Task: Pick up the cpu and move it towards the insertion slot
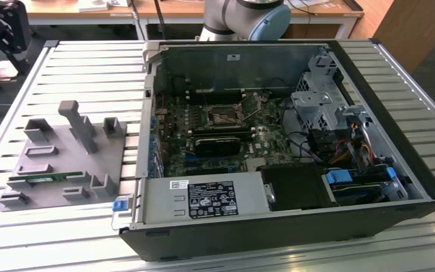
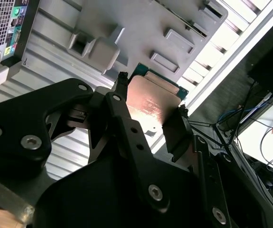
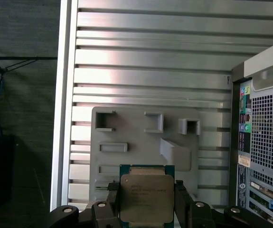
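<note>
Our gripper (image 3: pixel 147 211) is pinching the cpu (image 3: pixel 147 195) by two opposite edges, fingers (image 3: pixel 181 200) closing on its rim, and is holding it over the grey tray (image 3: pixel 127 135) on the slatted table (image 3: pixel 150 71). We are judging the cpu to be light, stiff, slick on top and fragile underneath, so the edges are suiting the grip. Farther off, the slot (image 1: pixel 224 117) is sitting inside the open computer case (image 1: pixel 240 243).

I work in a robotics lab: slatted metal bench (image 1: pixel 89 68), opened computer tower (image 1: pixel 278 241), wooden desks (image 1: pixel 179 8) at twelve o'clock.
</note>
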